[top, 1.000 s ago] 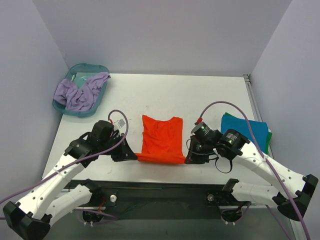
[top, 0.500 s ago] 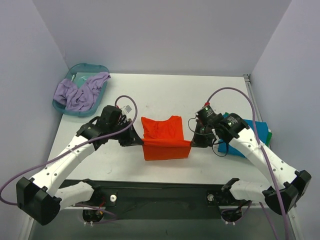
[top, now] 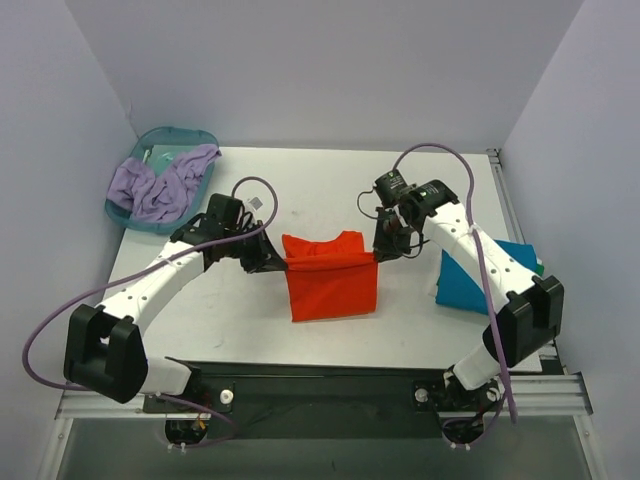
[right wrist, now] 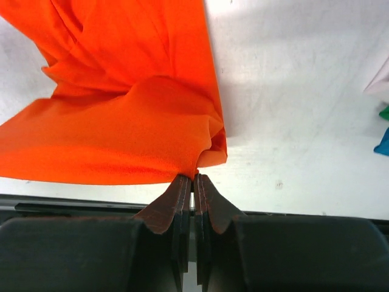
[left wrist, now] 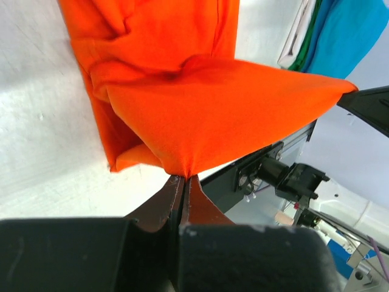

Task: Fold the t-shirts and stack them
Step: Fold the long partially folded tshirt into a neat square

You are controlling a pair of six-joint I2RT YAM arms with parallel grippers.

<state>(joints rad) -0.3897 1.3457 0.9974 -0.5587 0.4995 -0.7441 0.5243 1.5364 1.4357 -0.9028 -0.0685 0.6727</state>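
Observation:
The orange-red t-shirt [top: 332,280] lies at the table's middle, its near part folded up and carried toward the far end. My left gripper [top: 279,264] is shut on the lifted fold's left corner [left wrist: 180,173]. My right gripper [top: 380,254] is shut on its right corner [right wrist: 196,172]. The fold is stretched taut between them, a little above the cloth below. A folded teal-blue t-shirt [top: 478,283] lies at the right, with a green one [top: 540,268] showing only as an edge under it.
A translucent teal basin [top: 160,178] holding lilac cloth [top: 160,186] stands at the far left corner. Purple walls close in the table on three sides. The right arm reaches over the teal-blue shirt's far end.
Both grippers have carried the shirt's near hem up and away from the table's front edge toward the collar, so the shirt now lies shorter, doubled over.

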